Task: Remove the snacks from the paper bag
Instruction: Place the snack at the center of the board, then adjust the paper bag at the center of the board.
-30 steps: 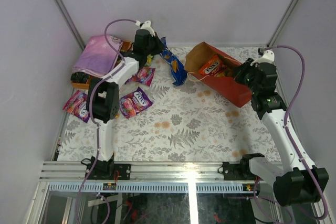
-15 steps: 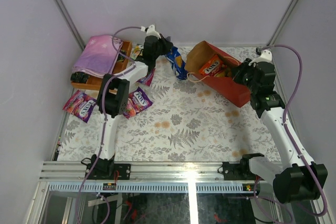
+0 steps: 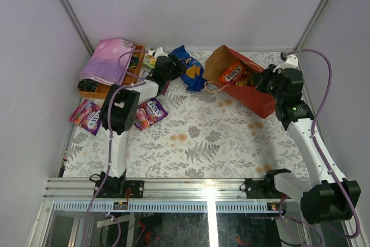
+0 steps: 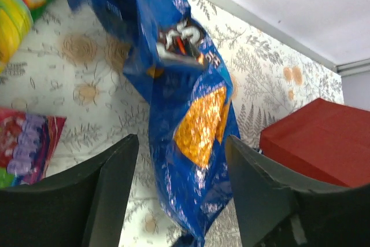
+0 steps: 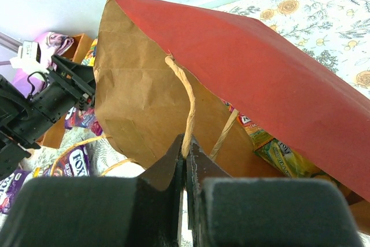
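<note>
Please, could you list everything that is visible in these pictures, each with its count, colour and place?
paper bag: one, red outside and brown inside, on its side at the table's far right
packets in the bag: at least two, orange and green-yellow, at its mouth
chip bag: one, dark blue with orange, left of the paper bag's mouth
purple packets: at least three, on the table's left part
green-yellow packet: one, near the tray
cloth: one, pink-purple, on the tray
tray: one, wooden, far left
table: one, floral pattern
left gripper: open, at the chip bag
right gripper: shut on the paper bag's handle
</note>
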`<state>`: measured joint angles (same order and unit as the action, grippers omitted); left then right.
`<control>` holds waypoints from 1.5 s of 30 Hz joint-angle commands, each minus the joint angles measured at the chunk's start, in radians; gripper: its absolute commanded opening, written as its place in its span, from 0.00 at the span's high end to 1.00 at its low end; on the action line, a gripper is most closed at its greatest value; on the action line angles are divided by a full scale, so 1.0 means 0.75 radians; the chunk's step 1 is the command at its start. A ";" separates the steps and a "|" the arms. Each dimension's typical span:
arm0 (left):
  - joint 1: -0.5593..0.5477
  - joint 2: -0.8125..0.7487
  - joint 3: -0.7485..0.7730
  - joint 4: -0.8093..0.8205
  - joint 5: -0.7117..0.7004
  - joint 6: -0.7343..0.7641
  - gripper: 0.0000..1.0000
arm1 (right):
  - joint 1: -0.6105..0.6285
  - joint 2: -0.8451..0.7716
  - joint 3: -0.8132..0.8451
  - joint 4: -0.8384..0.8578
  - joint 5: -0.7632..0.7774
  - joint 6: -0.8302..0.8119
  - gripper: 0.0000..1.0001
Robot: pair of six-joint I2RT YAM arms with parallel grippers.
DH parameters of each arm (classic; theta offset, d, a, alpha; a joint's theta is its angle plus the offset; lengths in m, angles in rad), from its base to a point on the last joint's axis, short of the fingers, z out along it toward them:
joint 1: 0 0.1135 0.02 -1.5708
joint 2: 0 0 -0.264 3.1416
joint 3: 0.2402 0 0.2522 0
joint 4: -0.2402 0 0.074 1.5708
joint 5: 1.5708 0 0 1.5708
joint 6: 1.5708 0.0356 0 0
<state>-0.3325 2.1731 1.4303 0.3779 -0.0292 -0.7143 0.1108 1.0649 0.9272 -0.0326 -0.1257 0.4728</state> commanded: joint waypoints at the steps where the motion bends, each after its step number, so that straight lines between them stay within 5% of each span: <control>1: -0.040 -0.124 -0.084 -0.109 -0.005 0.021 0.34 | -0.003 -0.027 0.004 0.052 -0.046 0.004 1.00; 6: -0.112 -0.252 -0.279 -0.115 -0.081 0.109 0.04 | -0.003 -0.025 -0.012 0.074 -0.069 0.012 1.00; 8: -0.148 -0.279 -0.364 -0.054 -0.082 0.148 0.00 | -0.003 -0.017 -0.024 0.092 -0.090 0.022 1.00; 17: -0.251 -0.305 -0.647 0.281 -0.034 0.191 0.00 | -0.003 -0.007 -0.006 0.088 -0.118 0.020 1.00; 45: -0.442 -0.596 -1.009 0.419 -0.357 0.321 0.00 | -0.003 -0.003 -0.018 0.097 -0.157 0.020 1.00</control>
<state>-0.6556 1.7729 0.7269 0.5980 -0.2199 -0.4847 0.1108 1.0672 0.9054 -0.0013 -0.2050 0.4831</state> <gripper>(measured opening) 0.997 0.019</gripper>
